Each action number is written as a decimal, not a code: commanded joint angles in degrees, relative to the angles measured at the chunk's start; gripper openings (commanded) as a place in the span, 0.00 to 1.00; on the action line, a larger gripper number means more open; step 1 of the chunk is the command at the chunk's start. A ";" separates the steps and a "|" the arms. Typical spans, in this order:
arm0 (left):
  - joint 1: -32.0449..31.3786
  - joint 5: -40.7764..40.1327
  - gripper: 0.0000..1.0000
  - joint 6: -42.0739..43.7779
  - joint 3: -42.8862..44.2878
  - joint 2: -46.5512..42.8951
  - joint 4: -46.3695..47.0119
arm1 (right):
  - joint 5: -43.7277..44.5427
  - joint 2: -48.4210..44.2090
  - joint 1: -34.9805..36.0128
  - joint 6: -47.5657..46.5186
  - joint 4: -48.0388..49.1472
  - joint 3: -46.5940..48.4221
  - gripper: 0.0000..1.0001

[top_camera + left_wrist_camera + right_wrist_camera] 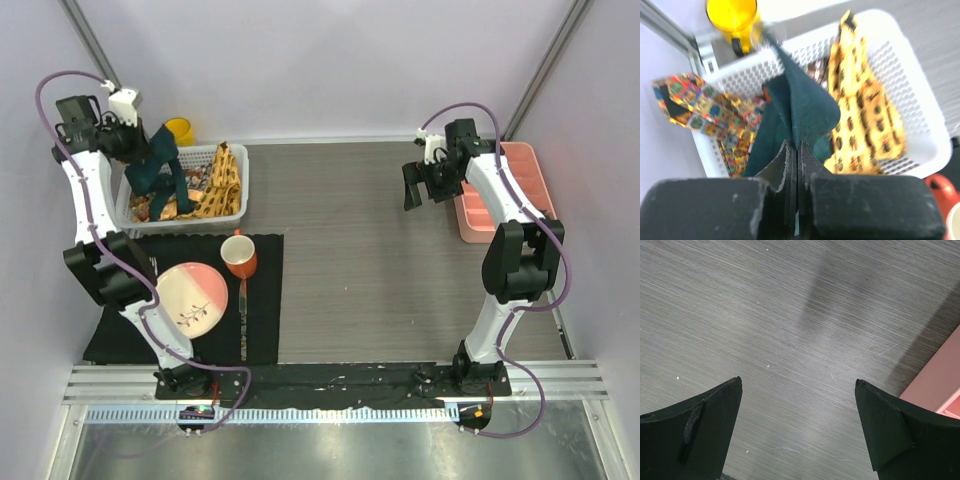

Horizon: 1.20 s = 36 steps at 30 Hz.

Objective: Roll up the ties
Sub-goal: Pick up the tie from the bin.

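Note:
My left gripper (140, 150) is shut on the dark teal tie (160, 178) and holds it up over the white basket (182, 223) at the back left. In the left wrist view the closed gripper (795, 146) pinches a fold of the teal tie (802, 107), which hangs into the basket (920, 120). A yellow-orange patterned tie (865, 115) lies in the basket's right half and shows in the top view (222, 185). A multicolour patterned tie (705, 107) drapes over its left rim. My right gripper (415, 190) is open and empty above bare table (799, 382).
A black placemat (265, 300) at the front left carries a pink-and-cream plate (190, 298), an orange mug (240, 256) and a knife (243, 320). A yellow cup (180, 130) stands behind the basket. A pink tray (520, 190) lies at the right edge.

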 commanded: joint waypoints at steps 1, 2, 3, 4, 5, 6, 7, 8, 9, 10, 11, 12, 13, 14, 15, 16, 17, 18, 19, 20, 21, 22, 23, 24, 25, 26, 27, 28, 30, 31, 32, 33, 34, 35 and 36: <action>-1.23 3.52 0.00 -8.39 1.35 -3.18 5.29 | -0.02 -1.75 -0.15 -0.24 -0.25 2.76 0.99; -1.58 3.52 0.00 -8.92 1.35 -4.14 5.73 | -0.02 -1.84 -0.15 -0.33 -0.51 2.85 0.99; -1.84 3.78 0.00 -9.45 1.52 -4.58 6.17 | -0.19 -1.84 -0.06 -0.42 -0.69 3.11 0.99; -2.54 4.13 0.00 -10.24 1.87 -4.94 6.52 | -0.19 -1.84 -0.15 -0.42 -0.86 3.28 1.00; -3.16 4.22 0.00 -10.77 2.31 -5.72 6.70 | -0.28 -2.02 -0.15 -0.33 -0.95 3.29 0.99; -3.69 4.66 0.00 -11.39 3.45 -6.08 7.14 | -0.28 -2.10 -0.23 -0.24 -0.87 3.29 1.00; -5.00 4.75 0.00 -12.96 3.98 -6.43 7.58 | -0.37 -2.45 -0.15 -0.24 -0.95 3.29 1.00; -5.71 5.01 0.00 -14.02 4.59 -7.13 8.10 | -0.37 -2.63 -0.23 -0.16 -0.95 3.29 1.00; -6.50 5.54 0.00 -14.81 6.17 -7.66 9.06 | -0.37 -2.89 -0.41 0.02 -0.95 3.29 0.99; -8.51 5.54 0.00 -15.60 7.14 -7.93 9.60 | -0.63 -3.24 -0.59 0.11 -0.95 3.37 1.00; -9.66 5.54 0.00 -17.26 8.19 -8.10 9.95 | -0.72 -3.42 -0.94 0.28 -0.87 3.46 1.00; -10.80 5.54 0.00 -17.98 10.03 -8.71 11.00 | -0.81 -3.60 -1.20 0.63 -0.95 3.46 0.99; -13.51 5.63 0.00 -18.77 11.01 -8.89 11.53 | -1.16 -3.86 -1.55 0.90 -0.87 3.55 1.00; -15.01 5.63 0.00 -19.99 11.89 -9.24 12.06 | -1.51 -4.47 -2.08 1.07 -0.86 3.55 0.99; -16.51 5.54 0.00 -20.79 13.46 -9.68 13.54 | -1.69 -4.74 -2.43 1.34 -0.86 3.55 1.00; -19.83 5.54 0.00 -21.23 14.00 -10.03 14.43 | -1.77 -5.09 -2.43 1.51 -0.86 3.46 1.00; -21.60 5.02 0.00 -21.84 14.53 -10.21 15.39 | -2.12 -5.70 -2.43 1.69 -0.95 3.37 0.99; -23.54 4.75 0.00 -23.50 15.49 -10.39 17.32 | -2.30 -6.06 -4.43 1.95 -0.87 3.29 1.00; -27.56 4.75 0.00 -24.13 16.20 -10.48 18.12 | -2.56 -6.41 -5.06 2.56 -0.86 3.11 1.00; -29.60 4.66 0.00 -24.57 16.99 -10.39 18.74 | -3.26 -6.76 -5.59 3.00 -0.95 3.02 1.00; -31.53 4.40 0.00 -25.62 18.91 -10.22 19.96 | -3.53 -7.55 -6.73 3.18 -0.87 2.94 0.99; -35.38 4.22 0.00 -27.37 19.80 -9.69 20.76 | -3.88 -7.99 -7.35 3.62 -0.86 2.67 1.00; -37.07 4.48 0.00 -28.61 21.55 -9.43 22.50 | -4.41 -8.52 -7.88 3.71 -0.95 2.50 1.00; -40.48 4.66 0.00 -31.32 22.26 -9.16 23.48 | -4.59 -9.48 -8.93 3.80 -1.04 2.32 0.99; -42.17 4.84 0.00 -32.56 22.88 -8.72 24.62 | -4.76 -9.92 -9.37 3.80 -1.30 1.80 1.00; -43.84 5.10 0.00 -33.27 23.75 -8.55 26.55 | -4.94 -10.45 -9.81 3.71 -1.39 1.53 0.99; -47.51 4.58 0.00 -33.62 24.37 -8.37 27.26 | -5.11 -11.50 -10.25 3.63 -1.57 1.18 0.99; -49.20 4.05 0.00 -33.89 24.99 -7.76 27.70 | -5.20 -12.03 -10.95 3.62 -1.65 0.39 0.99; -53.50 3.52 0.00 -34.94 27.01 -7.05 28.94 | -5.46 -13.61 -11.57 3.62 -1.83 -0.57 1.00; -54.57 3.61 0.00 -36.77 27.27 -6.79 29.37 | -5.55 -14.23 -12.18 3.62 -1.83 -0.84 1.00; -56.23 3.52 0.00 -37.49 26.41 -6.96 30.16 | -5.64 -14.76 -12.36 3.62 -2.01 -1.11 1.00; -56.69 3.95 0.00 -38.45 25.09 -7.31 30.86 | -5.64 -15.81 -12.71 3.62 -2.01 -1.63 1.00; -56.95 4.31 0.00 -39.85 21.16 -8.27 31.83 | -5.64 -16.25 -13.06 3.54 -2.01 -1.98 1.00; -57.21 4.14 0.00 -39.95 19.12 -8.89 33.23 | -5.64 -16.78 -13.33 3.45 -2.09 -2.16 0.99; -57.22 2.83 0.00 -40.22 17.36 -9.33 33.68 | -5.73 -17.13 -13.59 3.45 -2.27 -2.60 0.99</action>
